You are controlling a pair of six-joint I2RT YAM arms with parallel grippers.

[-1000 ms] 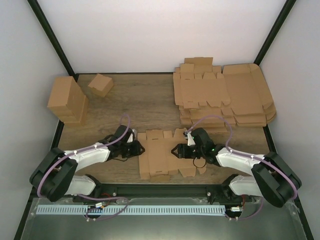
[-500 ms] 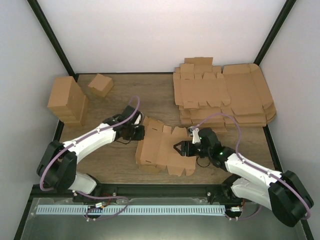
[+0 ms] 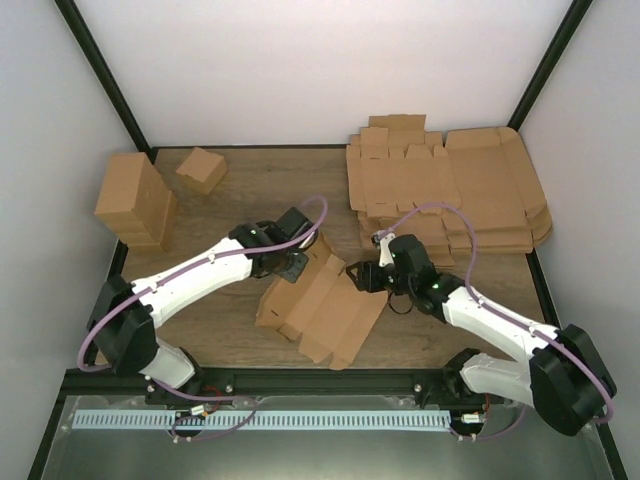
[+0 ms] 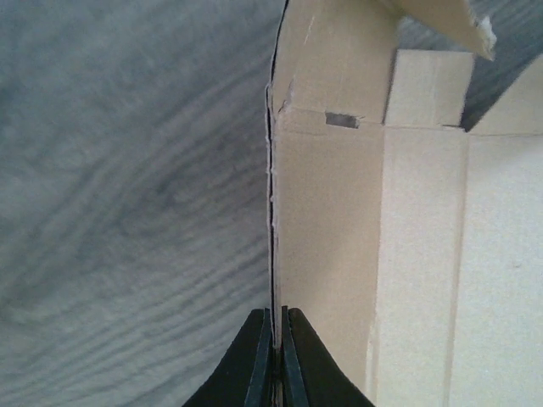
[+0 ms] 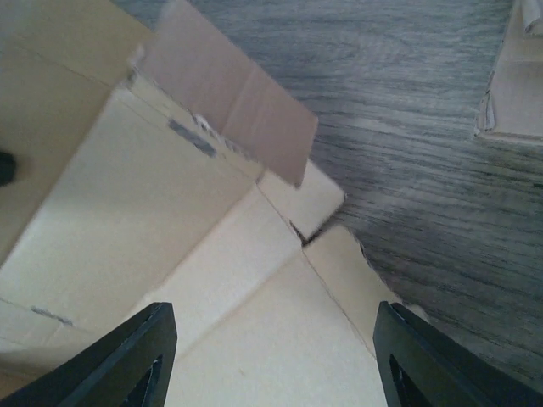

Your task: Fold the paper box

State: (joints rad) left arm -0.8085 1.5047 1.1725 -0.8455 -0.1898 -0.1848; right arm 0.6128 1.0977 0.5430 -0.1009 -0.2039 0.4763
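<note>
Paper box (image 3: 318,300) edge inside left end effector (image 4: 273,314), beneath right end effector (image 5: 271,307)

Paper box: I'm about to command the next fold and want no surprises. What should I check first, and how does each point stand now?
1. Left gripper shut on the paper box edge: ok.
2. Right gripper open, holding nothing: ok.
3. Right gripper above a box panel: ok.
4. Box apart from the stack of flat sheets: ok, bare wood shows between them.
5. Box wholly on the table: cannot tell; its near corner lies close to the near edge.
</note>
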